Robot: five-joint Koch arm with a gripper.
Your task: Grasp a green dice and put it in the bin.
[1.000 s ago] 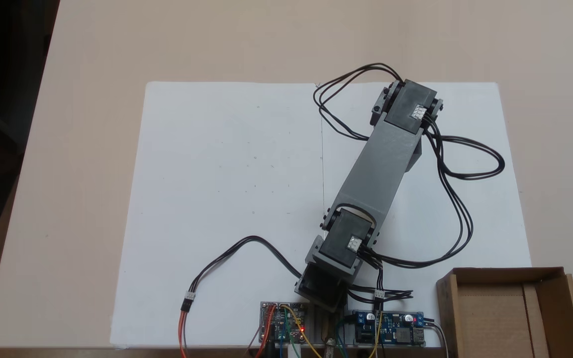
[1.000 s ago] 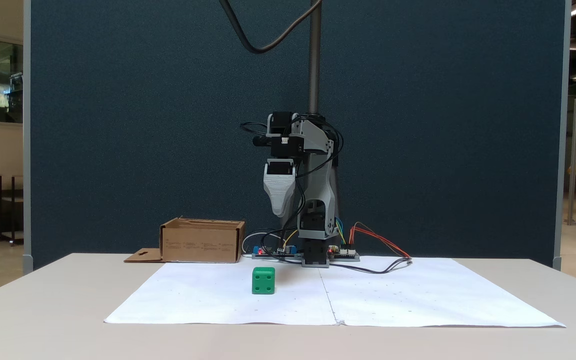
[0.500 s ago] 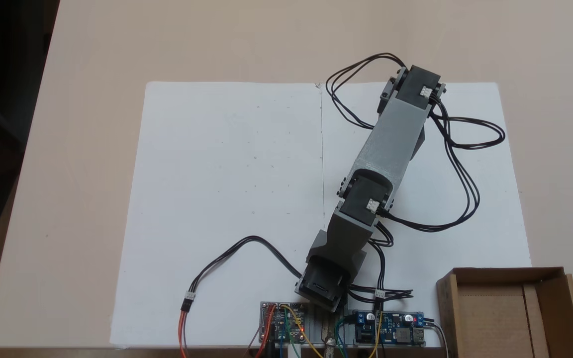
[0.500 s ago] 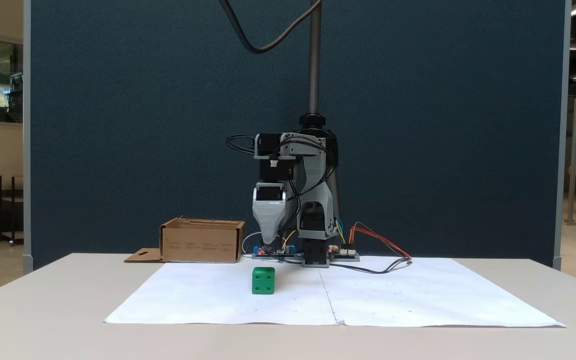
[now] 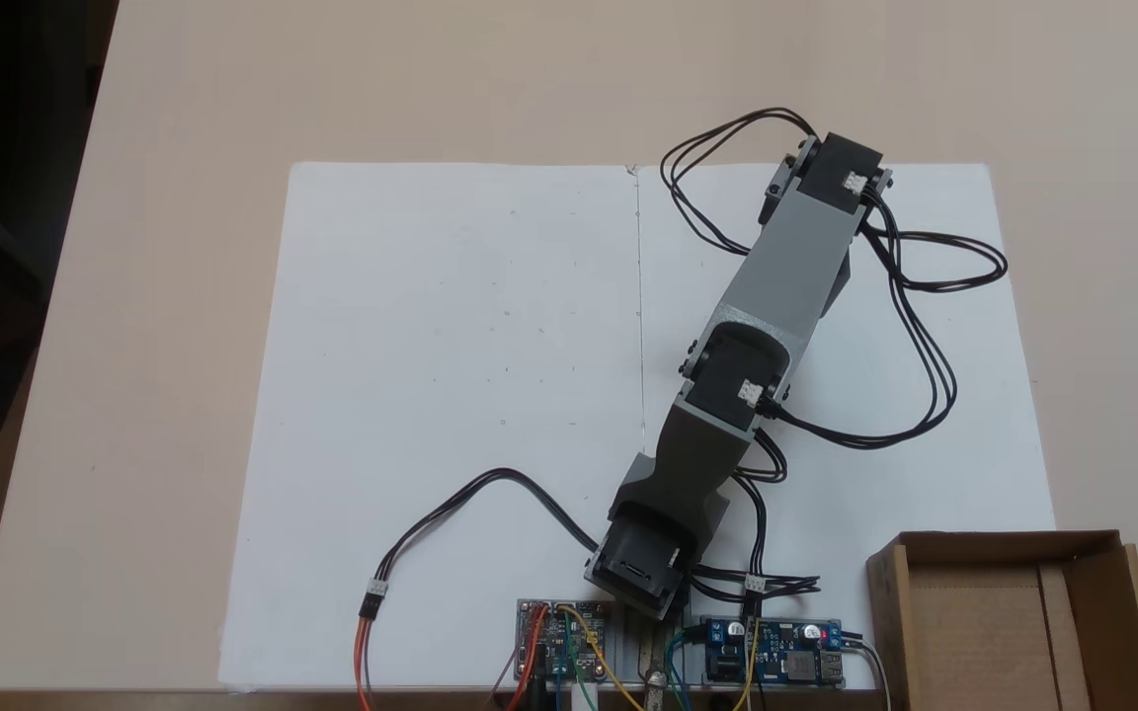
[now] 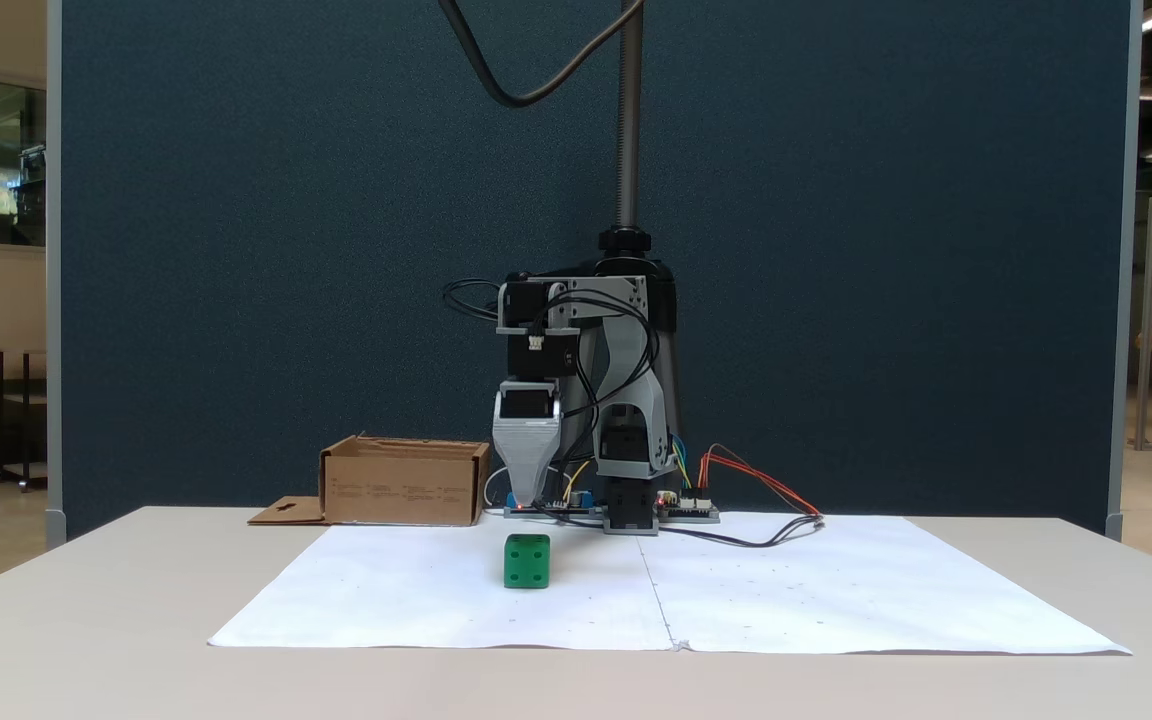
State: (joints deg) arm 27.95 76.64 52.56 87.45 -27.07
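The green dice (image 6: 527,561) rests on the white paper, left of the sheet's middle in the front view. My grey gripper (image 6: 528,496) points straight down a little above the dice, apart from it. Its jaws line up one behind the other and a single tapered tip shows, so open or shut is unclear. From above, the arm (image 5: 791,272) reaches out over the paper and covers both the dice and the gripper tips. The brown cardboard bin (image 5: 887,612) stands beside the arm's base, seen from the front as a low box (image 6: 404,485) left of the arm.
White paper (image 5: 450,346) covers the middle of the beige table. Circuit boards (image 5: 564,637) and looping black cables (image 5: 925,336) lie around the arm's base. A blue partition (image 6: 236,250) and a metal pole (image 6: 627,110) stand behind the table.
The arm has folded down and reached further out, lowering the gripper from well above the table to just over the dice. The dice and bin have not moved.
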